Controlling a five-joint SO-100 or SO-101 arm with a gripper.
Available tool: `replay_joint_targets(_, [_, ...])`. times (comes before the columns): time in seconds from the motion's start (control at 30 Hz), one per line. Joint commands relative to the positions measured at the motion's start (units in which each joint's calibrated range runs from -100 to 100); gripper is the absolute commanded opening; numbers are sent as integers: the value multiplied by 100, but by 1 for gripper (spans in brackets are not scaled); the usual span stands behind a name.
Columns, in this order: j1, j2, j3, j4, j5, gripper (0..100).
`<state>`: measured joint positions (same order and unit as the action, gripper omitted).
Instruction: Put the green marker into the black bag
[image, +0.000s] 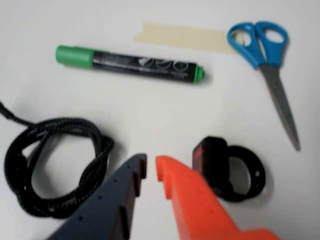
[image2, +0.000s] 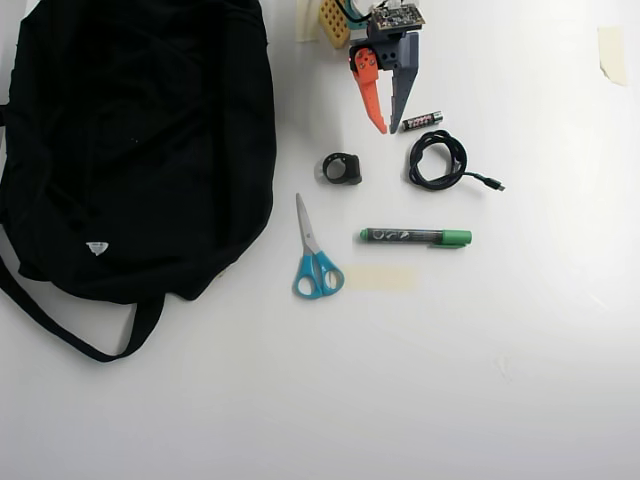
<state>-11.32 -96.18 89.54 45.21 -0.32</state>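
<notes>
Nearest the wrist camera, the gripper (image: 151, 165) hovers slightly parted, holding nothing. At twelve o'clock lies the green marker (image: 129, 64), untouched; the black bag (image2: 130, 150) sits well apart. Reaching seems underway; next calls for straddling the barrel.

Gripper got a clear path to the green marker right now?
Probably yes. In the overhead view the green marker lies alone on bare table, apart from the scissors and coiled cable. The gripper is open and holds nothing; only open table lies between it and the marker.
</notes>
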Motion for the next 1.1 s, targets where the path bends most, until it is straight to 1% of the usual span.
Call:
replay_joint_targets(0.0, [-5,697,-679,-542,21,2])
replay_joint_targets(0.1, [-35,1377,-1299,-697,11,2])
replay_joint_targets(0.4, [-20,3104,-3294,-706,0,2])
replay_joint_targets(0.57, [-28,4050,-4148,-1041,-5,2])
replay_joint_targets(0.8, [40,5643,-5298,-1799,6,2])
replay_joint_targets(1.07, [212,6954,-6798,-1817,6,2])
